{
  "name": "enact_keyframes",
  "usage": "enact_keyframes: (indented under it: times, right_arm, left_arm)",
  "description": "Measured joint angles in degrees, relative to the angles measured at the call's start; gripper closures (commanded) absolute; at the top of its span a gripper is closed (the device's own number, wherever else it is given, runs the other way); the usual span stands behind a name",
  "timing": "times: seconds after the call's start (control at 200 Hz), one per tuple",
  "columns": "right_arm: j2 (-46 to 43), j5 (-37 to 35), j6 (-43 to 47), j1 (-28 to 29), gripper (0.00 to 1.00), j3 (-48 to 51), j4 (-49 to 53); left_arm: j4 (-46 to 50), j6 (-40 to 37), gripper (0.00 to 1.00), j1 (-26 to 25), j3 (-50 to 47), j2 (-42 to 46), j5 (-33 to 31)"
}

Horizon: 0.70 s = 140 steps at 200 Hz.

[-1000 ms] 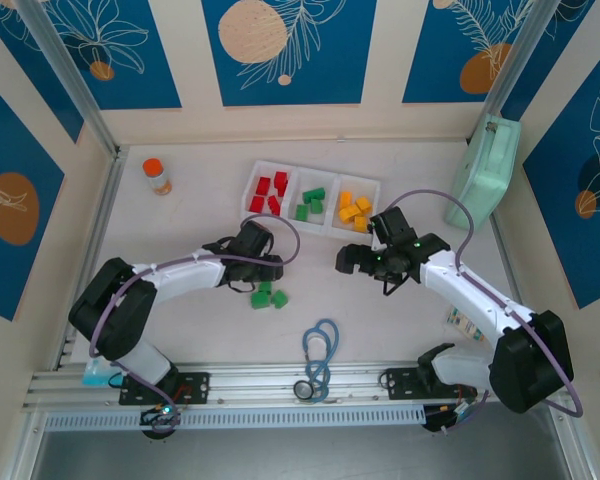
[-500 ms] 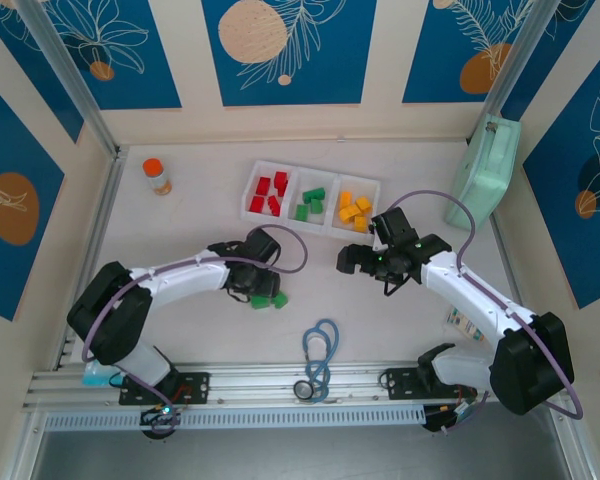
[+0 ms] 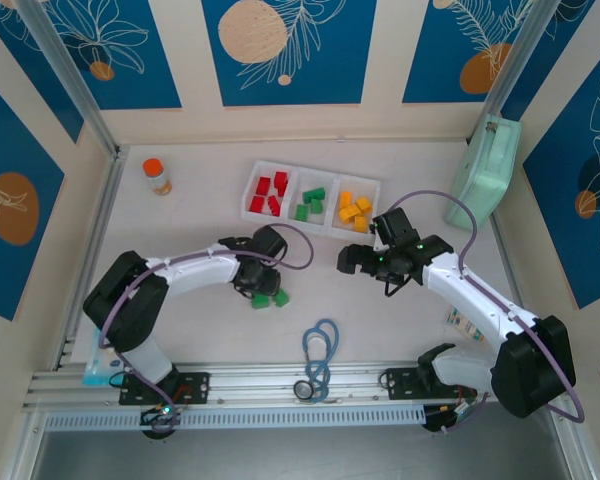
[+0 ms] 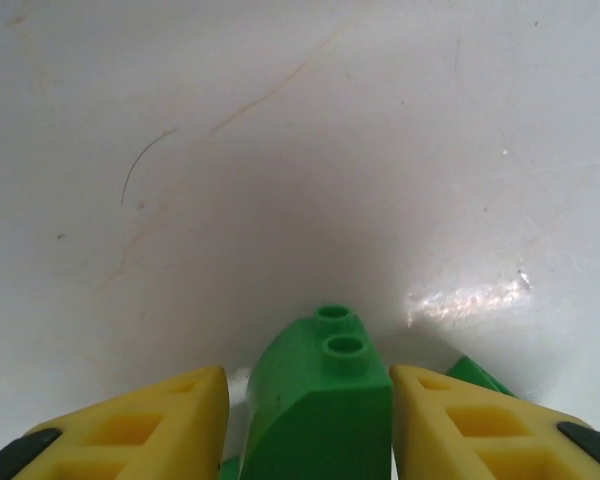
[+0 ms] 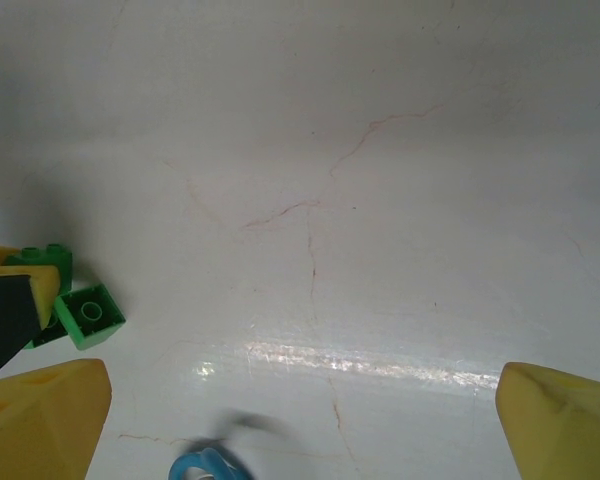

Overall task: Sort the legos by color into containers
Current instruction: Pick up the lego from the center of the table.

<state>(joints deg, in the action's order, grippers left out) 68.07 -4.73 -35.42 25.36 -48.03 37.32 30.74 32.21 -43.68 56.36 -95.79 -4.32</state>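
Left claw (image 3: 263, 288), having swung down within the last second onto the loose green legos (image 3: 270, 298) lying on the bench (image 3: 180, 225) at 7 o'clock from the containers (image 3: 293, 195), is narrowing around one, though whether it is gripping yet cannot be told, so a carry to the green compartment is looking near, while the right claw (image 3: 355, 260) is hanging wide open.

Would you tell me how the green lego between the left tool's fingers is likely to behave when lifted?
The green lego looks like rigid glossy plastic, so probably stiff and light. Its smooth curved face might slip against the fingers. Blocky, it seems unlikely to roll.
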Motion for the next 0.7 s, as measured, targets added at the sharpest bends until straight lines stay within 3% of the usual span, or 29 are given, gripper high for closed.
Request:
enact_keyframes:
  times: [0.345,0.43,0.535,0.7]
  right_arm:
    - [-0.04,-0.02,0.0,0.0,0.01,0.11,0.0]
    - [-0.04,0.0,0.0,0.0,0.01,0.28,0.0]
    - [-0.04,0.0,0.0,-0.02,0.01,0.48,0.0]
    - [-0.04,0.0,0.02,-0.28,0.01,0.59,0.0]
  left_arm:
    - [0.09,-1.27,0.71,0.0,2.64,-2.64,-0.9]
    - [0.07,-1.27,0.71,0.0,2.64,-2.64,-0.92]
    - [0.11,-1.11,0.62,0.0,2.64,-2.64,-1.09]
    - [0.2,-1.18,0.61,0.0,2.62,-2.64,-1.4]
